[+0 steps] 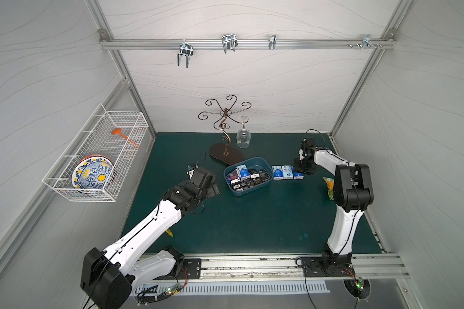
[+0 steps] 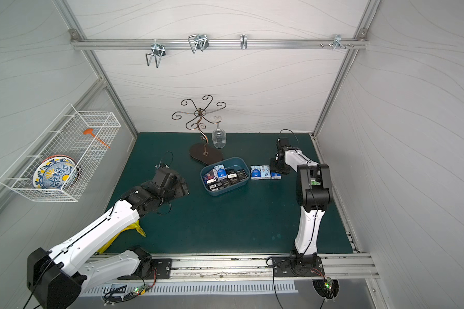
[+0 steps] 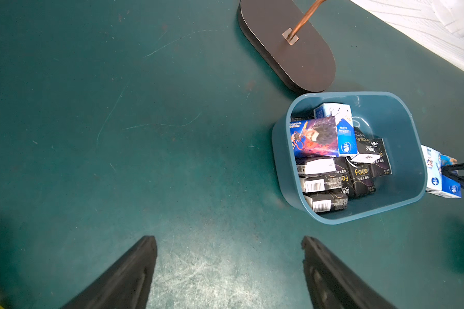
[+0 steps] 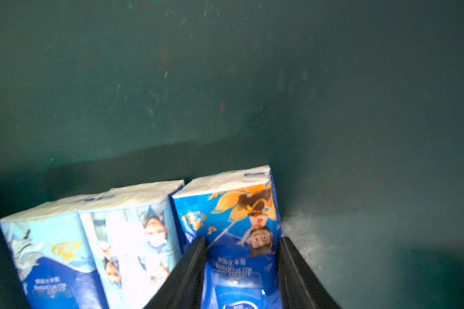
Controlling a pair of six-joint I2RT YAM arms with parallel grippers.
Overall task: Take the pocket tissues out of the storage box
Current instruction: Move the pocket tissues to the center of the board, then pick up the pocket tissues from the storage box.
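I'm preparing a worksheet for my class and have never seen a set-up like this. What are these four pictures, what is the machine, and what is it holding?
Two robot arms stand at a green mat. Two pictures look down from above; two come from cameras on the arms' wrists. A blue box holds tissue packs; three more packs stand beside it. The right pincer is closed on the end pack. The left pincer is open, holding nothing. A glass stand sits behind the box.
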